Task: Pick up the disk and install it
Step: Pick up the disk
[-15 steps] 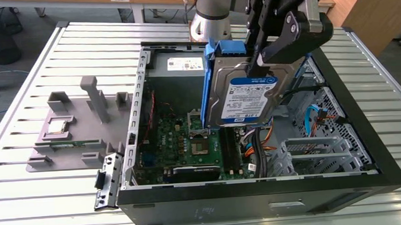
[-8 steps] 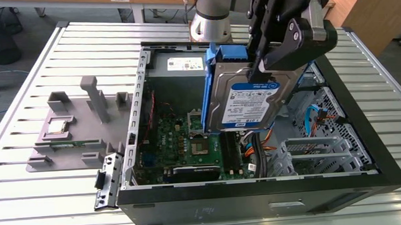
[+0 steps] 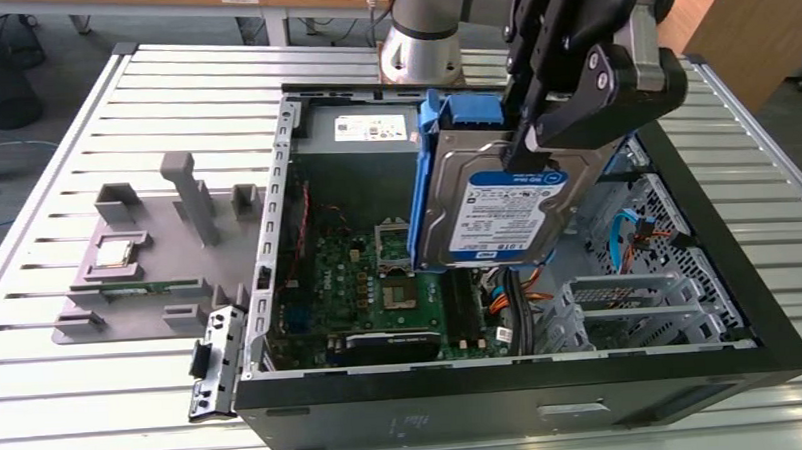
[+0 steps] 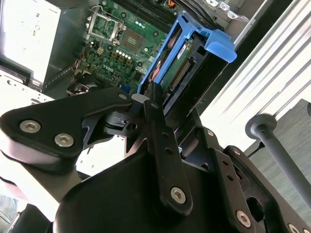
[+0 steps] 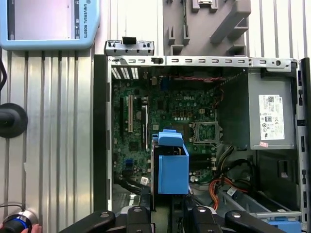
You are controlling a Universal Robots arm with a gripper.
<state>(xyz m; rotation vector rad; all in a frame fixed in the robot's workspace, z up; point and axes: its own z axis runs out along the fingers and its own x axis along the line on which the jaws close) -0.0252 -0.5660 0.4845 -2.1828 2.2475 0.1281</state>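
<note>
My gripper [image 3: 532,145] is shut on the disk [image 3: 499,210], a silver hard drive with a blue-and-white label and a blue carrier frame [image 3: 453,113]. The disk hangs on edge, tilted, above the open computer case [image 3: 514,391], over the motherboard [image 3: 370,286]. In the second wrist view the fingers [image 4: 151,103] clamp the disk [image 4: 184,73] at its connector end. In the first wrist view the disk [image 5: 173,167] appears edge-on just beyond the gripper [image 5: 170,213].
The grey power-supply box [image 3: 358,131] sits in the case's far corner. A metal drive cage [image 3: 644,297] and orange and blue cables [image 3: 631,227] lie at the exterior view's right. A grey fixture [image 3: 149,244] stands left of the case. A teach pendant [image 5: 48,22] lies on the slatted table.
</note>
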